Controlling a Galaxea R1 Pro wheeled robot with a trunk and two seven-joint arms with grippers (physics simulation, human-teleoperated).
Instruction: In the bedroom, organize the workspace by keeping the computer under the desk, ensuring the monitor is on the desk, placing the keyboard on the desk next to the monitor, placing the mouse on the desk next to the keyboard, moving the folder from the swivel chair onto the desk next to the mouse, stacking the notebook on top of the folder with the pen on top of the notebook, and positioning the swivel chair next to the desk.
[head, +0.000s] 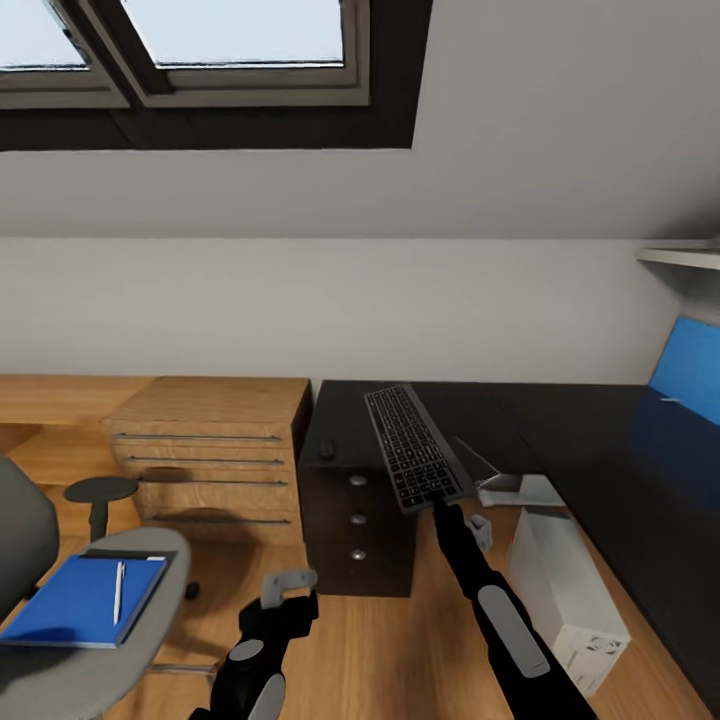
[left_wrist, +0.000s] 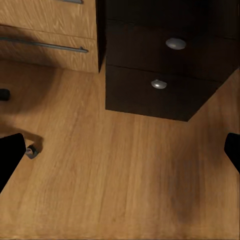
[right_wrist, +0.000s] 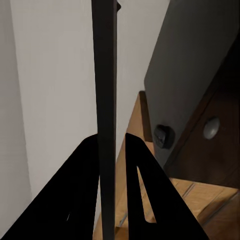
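You've got the long dark grey-black keyboard with its rows of grey keys (head: 414, 448) pinched in your right gripper (head: 443, 503) by its near short end, so it sticks up off the arm and out over the glossy black L-shaped table (head: 560, 440), tilted with the keys facing the head camera. From the right wrist camera you see that keyboard (right_wrist: 105, 100) edge-on as a thin dark strip running straight out between the two black fingers (right_wrist: 145, 200), which press against it on either side. The tiny black rounded mouse (head: 326, 447) sits on the table near its left edge, just left of the raised keyboard and above the black three-drawer unit (head: 357, 535). Under the table's right run, the light grey-white boxy tower computer (head: 566, 600) stands on the wooden floor (head: 400, 650). Your left gripper (head: 290, 585) hangs low over that floor in front of the drawer unit, and the left wrist camera shows its black fingers (left_wrist: 10, 157) spread wide with nothing between them. At the left, the bright blue flat folder (head: 85, 600) lies on the seat of the grey upholstered swivel chair (head: 60, 640), with the thin pale pen (head: 118, 592) resting on top of it. A light wooden drawer chest (head: 210, 455) stands against the wall, touching the table's left end.
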